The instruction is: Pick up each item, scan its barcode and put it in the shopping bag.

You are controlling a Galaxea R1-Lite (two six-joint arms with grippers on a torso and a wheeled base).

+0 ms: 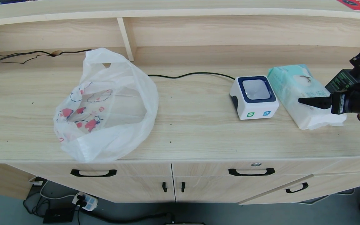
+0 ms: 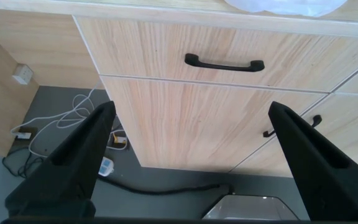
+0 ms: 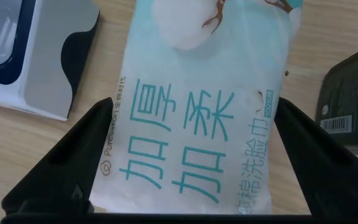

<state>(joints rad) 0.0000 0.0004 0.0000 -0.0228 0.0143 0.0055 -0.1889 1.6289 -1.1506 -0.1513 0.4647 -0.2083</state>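
A pale teal and white tissue pack [image 1: 294,90] lies on the counter right of the white and navy barcode scanner [image 1: 254,97]. My right gripper [image 1: 305,101] hovers over the pack's near end, open, its fingers [image 3: 73,168] straddling the pack [image 3: 197,106] without closing on it. A dark green packet [image 1: 342,79] lies just beyond the gripper, its barcode facing up in the right wrist view [image 3: 353,87]. The white shopping bag [image 1: 105,106] with red prints lies open at the counter's left. My left gripper [image 2: 191,155] is open, low in front of the cabinet.
A black cable [image 1: 189,75] runs from the scanner along the counter's back. A raised shelf with a divider [image 1: 127,37] backs the counter. Drawers with black handles [image 2: 224,63] are below; one drawer [image 1: 292,187] at the right stands slightly ajar.
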